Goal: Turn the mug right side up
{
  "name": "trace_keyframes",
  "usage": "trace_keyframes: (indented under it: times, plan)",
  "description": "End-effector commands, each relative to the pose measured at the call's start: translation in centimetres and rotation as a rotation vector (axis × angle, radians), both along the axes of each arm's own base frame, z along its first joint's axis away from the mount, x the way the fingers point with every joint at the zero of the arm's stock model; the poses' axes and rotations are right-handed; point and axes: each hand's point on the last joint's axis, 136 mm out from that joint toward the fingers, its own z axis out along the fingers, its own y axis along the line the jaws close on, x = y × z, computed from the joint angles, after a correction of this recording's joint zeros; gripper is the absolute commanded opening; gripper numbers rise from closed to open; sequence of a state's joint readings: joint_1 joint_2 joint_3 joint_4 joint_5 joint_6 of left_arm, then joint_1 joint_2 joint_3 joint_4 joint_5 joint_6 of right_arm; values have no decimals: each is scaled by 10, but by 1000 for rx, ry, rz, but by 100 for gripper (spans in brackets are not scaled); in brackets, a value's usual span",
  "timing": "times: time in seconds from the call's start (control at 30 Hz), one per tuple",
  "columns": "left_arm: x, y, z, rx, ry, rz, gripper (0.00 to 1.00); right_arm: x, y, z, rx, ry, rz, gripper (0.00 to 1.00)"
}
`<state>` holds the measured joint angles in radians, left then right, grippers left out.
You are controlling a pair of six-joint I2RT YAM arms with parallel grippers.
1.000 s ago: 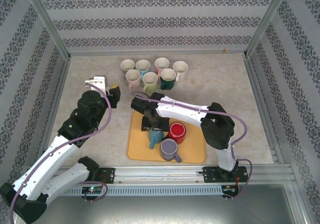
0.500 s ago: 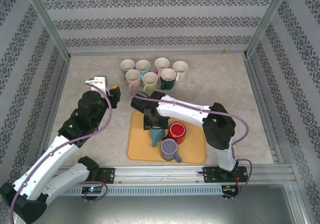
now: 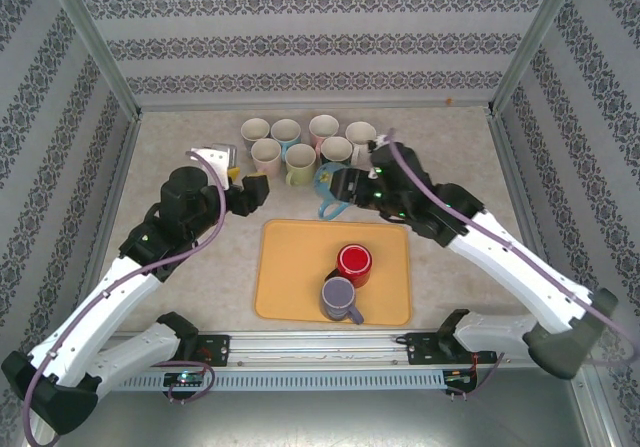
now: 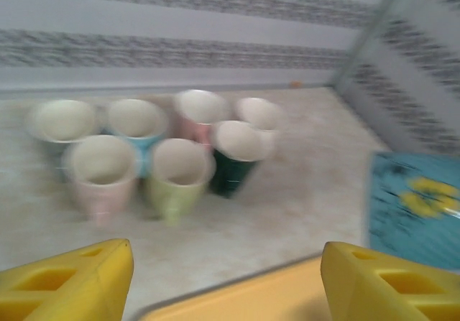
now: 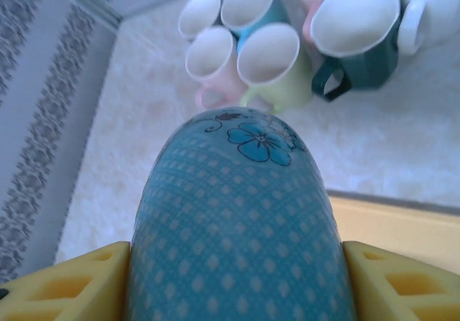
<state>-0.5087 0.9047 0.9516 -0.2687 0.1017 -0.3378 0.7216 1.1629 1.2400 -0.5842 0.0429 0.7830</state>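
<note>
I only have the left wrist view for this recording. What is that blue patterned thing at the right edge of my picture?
Observer: It is a blue mug, clamped in the right claw.
Operator: Is it over the tray?
Observer: No. From the top camera it is held just beyond the tray's far edge, beside the standing mugs.
Operator: Is anything on the tray itself?
Observer: Yes, a red mug and a purple mug, close together toward its right half.
</note>
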Motion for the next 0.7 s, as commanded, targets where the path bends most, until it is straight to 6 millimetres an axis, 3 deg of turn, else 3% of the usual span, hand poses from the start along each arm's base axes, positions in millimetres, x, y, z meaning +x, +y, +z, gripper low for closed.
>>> trace_keyframes:
  times: [0.0,0.17,0.27,0.4,0.67]
  plan:
    - [-25,-54,24,-266,69,-302,72,23,-3,45,207,-188,8,46]
    - [-31,-87,34,-527,148,-477,72,25,-29,73,415,-291,7,45]
    - [-22,-100,25,-598,238,-516,72,22,-38,83,494,-332,22,44]
    - [-11,-117,20,-706,323,-579,72,14,-46,90,541,-385,40,44]
    - [2,-138,41,-918,357,-751,67,0,-47,94,569,-434,82,43]
